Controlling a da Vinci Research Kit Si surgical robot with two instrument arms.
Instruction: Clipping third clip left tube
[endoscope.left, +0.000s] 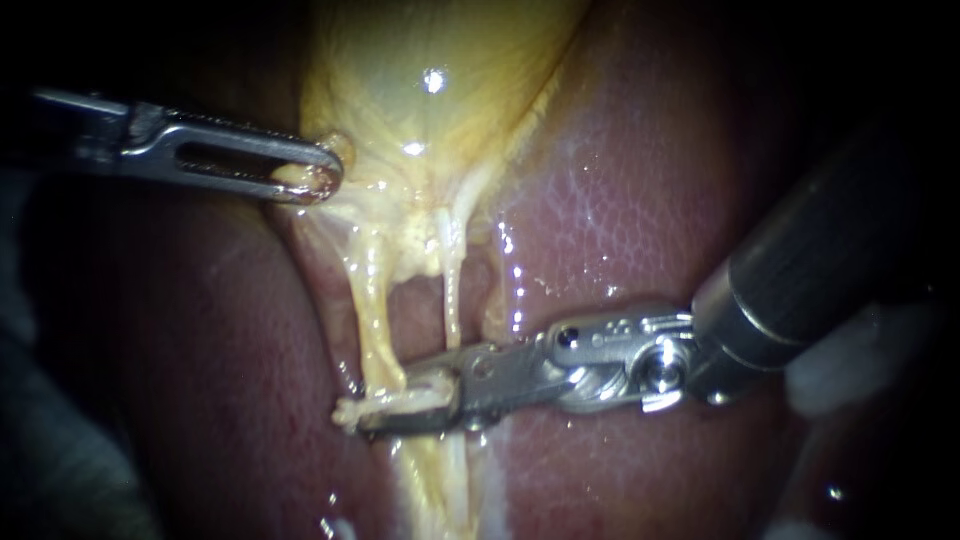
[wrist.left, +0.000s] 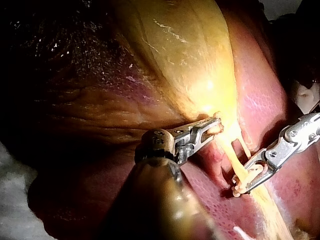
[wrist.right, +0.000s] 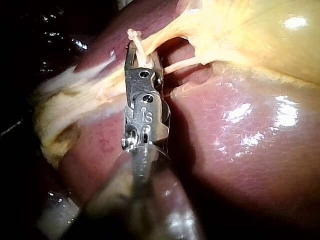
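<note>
The yellow gallbladder (endoscope.left: 440, 90) lies on the dark red liver (endoscope.left: 620, 200). Two pale tubes run down from its neck: the thicker left tube (endoscope.left: 372, 300) and the thin right tube (endoscope.left: 452, 300). My left instrument (endoscope.left: 318, 180) comes in from the upper left, its slotted jaws shut on the gallbladder's neck. My right instrument (endoscope.left: 395, 405) reaches across from the right. Its jaws are closed low on the left tube with a whitish clip (endoscope.left: 350, 412) between them. The left wrist view shows these jaws (wrist.left: 245, 182) around the tube (wrist.left: 231, 155). They also show in the right wrist view (wrist.right: 142, 52).
A yellow fatty strand (endoscope.left: 440, 480) runs on below the clip site. White gauze (endoscope.left: 850, 360) lies behind my right instrument's shaft. Liver surface surrounds both tubes, and the right tube passes behind my right instrument's jaws.
</note>
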